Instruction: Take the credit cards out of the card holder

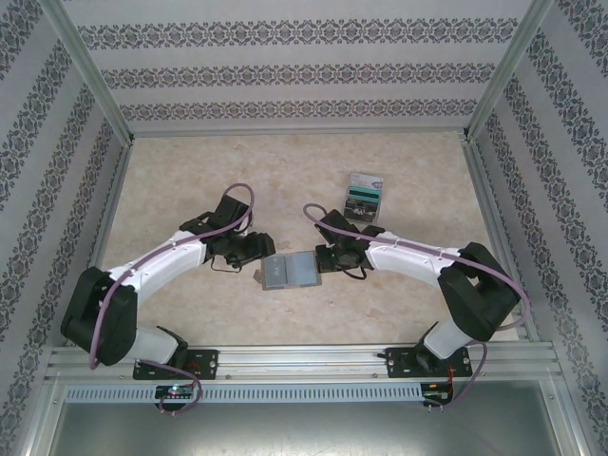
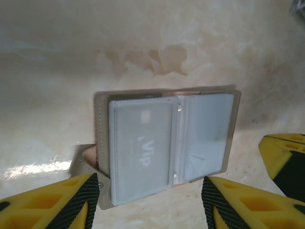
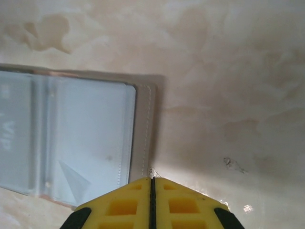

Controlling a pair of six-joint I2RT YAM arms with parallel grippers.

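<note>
While the card holder (image 1: pixel 290 272) lies open in the middle of the desk (image 1: pixel 190 171), card (image 2: pixel 140 152) in its left pocket, left tool (image 2: pixel 148 183) released, fingers (image 2: pixel 71 202) wide at that half, right tool (image 3: pixel 152 180) clenched, tip at its right edge

Grey-brown card holder (image 2: pixel 164 145) with pale blue-grey inside, yellow-and-black right gripper (image 3: pixel 152 188), beige marbled table (image 1: pixel 190 171)

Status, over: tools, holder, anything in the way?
Left tool open at holder left end. Right tool shut, tip at its right edge. Holder open flat, card in sleeve. Case well clear.
</note>
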